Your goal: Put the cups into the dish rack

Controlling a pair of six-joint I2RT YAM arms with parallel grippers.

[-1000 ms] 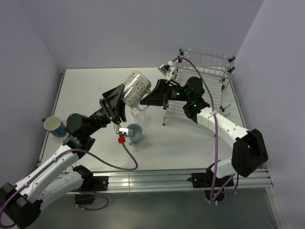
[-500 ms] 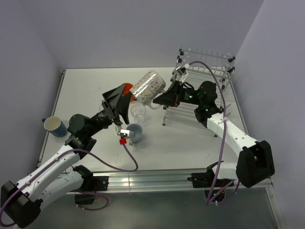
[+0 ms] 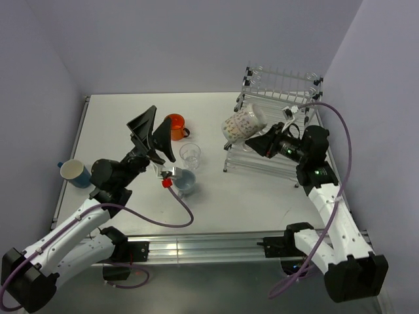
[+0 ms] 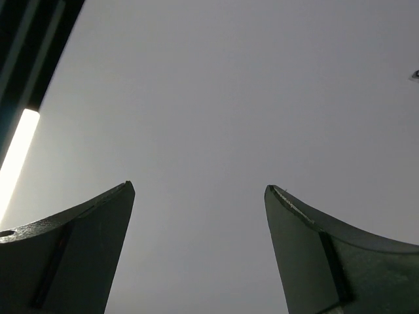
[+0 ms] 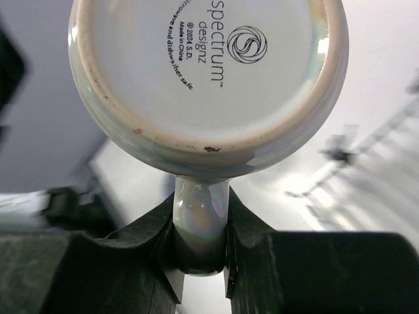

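My right gripper [image 3: 263, 140] is shut on the handle of a white patterned mug [image 3: 243, 123], which hangs tilted in the air just left of the dish rack [image 3: 286, 112]. In the right wrist view the mug's white base [image 5: 206, 72] fills the top, and my right gripper [image 5: 201, 226] pinches the handle [image 5: 200, 216]. My left gripper [image 3: 154, 133] is raised and open with nothing in it; the left wrist view shows that gripper [image 4: 196, 196] against a bare grey wall. On the table stand an orange mug [image 3: 175, 126], a clear tumbler [image 3: 190, 154], a greyish cup [image 3: 185, 181] and a blue mug [image 3: 75, 172].
The wire rack stands at the table's back right, close to the right wall. A purple cable [image 3: 175, 216] loops over the table's front from the left arm. A metal rail [image 3: 216, 247] runs along the near edge.
The left gripper let go of the patterned mug and opened wide. The right gripper carried the mug right toward the rack. The orange mug came into view.
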